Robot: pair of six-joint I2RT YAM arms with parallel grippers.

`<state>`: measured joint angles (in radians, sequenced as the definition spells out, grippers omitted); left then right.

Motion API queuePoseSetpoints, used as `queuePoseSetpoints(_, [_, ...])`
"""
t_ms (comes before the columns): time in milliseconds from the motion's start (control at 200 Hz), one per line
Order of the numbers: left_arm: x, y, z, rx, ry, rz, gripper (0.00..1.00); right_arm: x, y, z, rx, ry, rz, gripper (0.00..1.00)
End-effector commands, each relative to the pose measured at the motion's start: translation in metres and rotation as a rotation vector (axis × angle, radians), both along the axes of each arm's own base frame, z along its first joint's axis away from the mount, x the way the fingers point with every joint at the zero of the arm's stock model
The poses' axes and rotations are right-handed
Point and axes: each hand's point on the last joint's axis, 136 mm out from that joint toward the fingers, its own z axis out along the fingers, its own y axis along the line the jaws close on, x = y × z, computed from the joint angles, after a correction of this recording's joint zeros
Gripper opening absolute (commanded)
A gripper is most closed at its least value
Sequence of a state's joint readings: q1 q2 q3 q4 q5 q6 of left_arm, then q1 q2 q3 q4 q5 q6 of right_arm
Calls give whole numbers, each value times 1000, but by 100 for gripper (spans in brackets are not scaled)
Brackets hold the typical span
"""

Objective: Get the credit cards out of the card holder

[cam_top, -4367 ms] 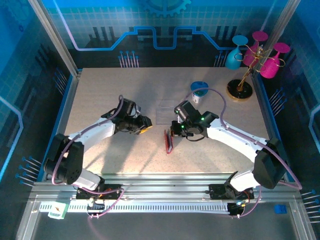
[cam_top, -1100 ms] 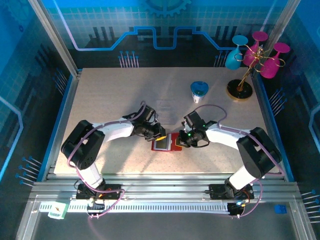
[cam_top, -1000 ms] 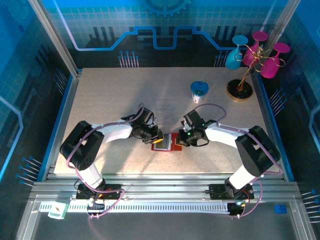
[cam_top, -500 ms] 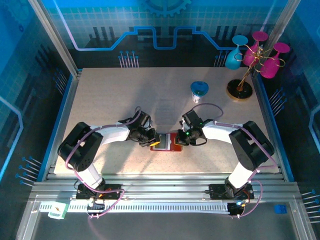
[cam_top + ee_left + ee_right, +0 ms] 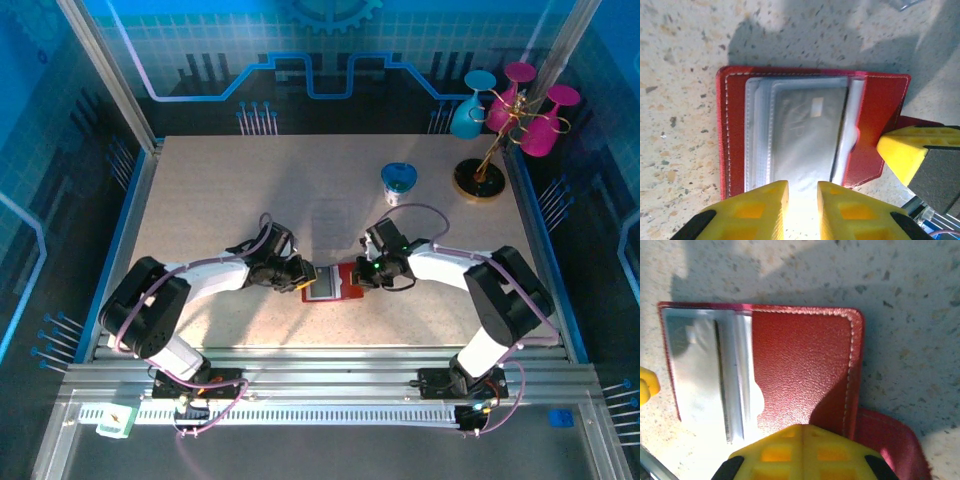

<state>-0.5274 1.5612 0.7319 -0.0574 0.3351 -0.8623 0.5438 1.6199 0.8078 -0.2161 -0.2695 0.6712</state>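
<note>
Cards first: the one credit card I could make out sat inside a grey see-through pocket, its pale chip square showing through the plastic. How many more lay stacked beneath it I could not tell, though several pocket edges overlapped along its left side. The card holder itself lay opened flat on the table, near the front edge and midway between the two arms, its red flap spread to the right of the pockets.

On that flap the right gripper pressed down with its fingers brought fully together, gripping nothing, pinning the leather so the holder would not slide or fold up. From the other side the left gripper had its tips at the open edge of the pockets, parted by a narrow gap. Glare washed out that gap, but I could make out nothing caught between the fingers.

By my reckoning the opening and bracing were done and the actual extraction was not: that card had to be teased out of its sleeve, then any others behind it. I expected the slick plastic and the thin card edge to give the left tips little to bite on.

Well beyond the work, a blue cup and a stand of coloured glasses occupied the far right corner.
</note>
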Motion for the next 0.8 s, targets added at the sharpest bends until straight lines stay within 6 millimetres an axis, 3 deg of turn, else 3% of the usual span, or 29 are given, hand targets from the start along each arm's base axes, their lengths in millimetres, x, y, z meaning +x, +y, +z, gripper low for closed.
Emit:
queuePoseSetpoints(0, [11, 3, 8, 14, -70, -2, 23, 13, 0, 22, 29, -97, 14, 5])
queuePoseSetpoints(190, [14, 8, 5, 55, -95, -6, 23, 15, 11, 32, 106, -120, 19, 4])
queuePoseSetpoints(480, [23, 8, 33, 64, -170, -15, 27, 12, 25, 36, 166, -48, 35, 6])
queuePoseSetpoints(650, [16, 10, 18, 74, -36, 46, 24, 14, 39, 42, 243, -14, 30, 7])
queuePoseSetpoints(715, [13, 5, 12, 57, 11, 59, 23, 17, 43, 45, 256, -15, 35, 8])
queuePoseSetpoints(775, [11, -2, 11, 38, 23, 62, 22, 15, 40, 36, 237, 18, 36, 8])
queuePoseSetpoints(795, [11, -4, 11, 35, 27, 60, 21, 22, 43, 43, 242, 4, 37, 8])
